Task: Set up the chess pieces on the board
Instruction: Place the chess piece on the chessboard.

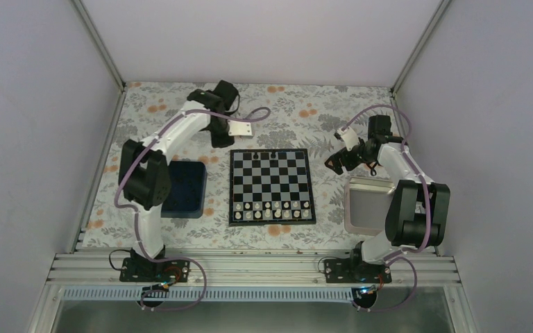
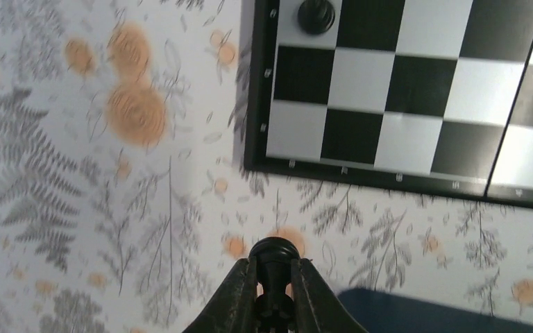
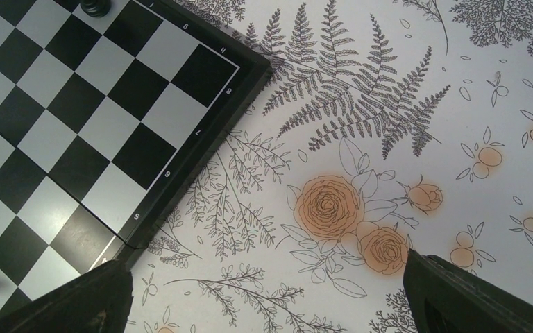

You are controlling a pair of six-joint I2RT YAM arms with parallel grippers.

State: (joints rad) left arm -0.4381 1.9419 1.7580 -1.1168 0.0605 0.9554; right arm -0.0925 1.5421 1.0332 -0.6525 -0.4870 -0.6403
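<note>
Piece [image 2: 275,251], black, lies lengthwise in clamped left gripper [image 2: 275,269], base outward; right gripper [image 3: 267,295] gapes.

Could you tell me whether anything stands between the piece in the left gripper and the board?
Nothing visible does. The left gripper is shut on a black piece, and only bare patterned cloth lies between it and the border of the board.

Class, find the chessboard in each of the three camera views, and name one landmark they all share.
Top external: the board sits at the picture's centre.
Left wrist: the board shows one corner, filling the upper right.
Right wrist: the board shows one corner, filling the upper left.
Shared landmark: the orange-flowered tablecloth around it.
</note>
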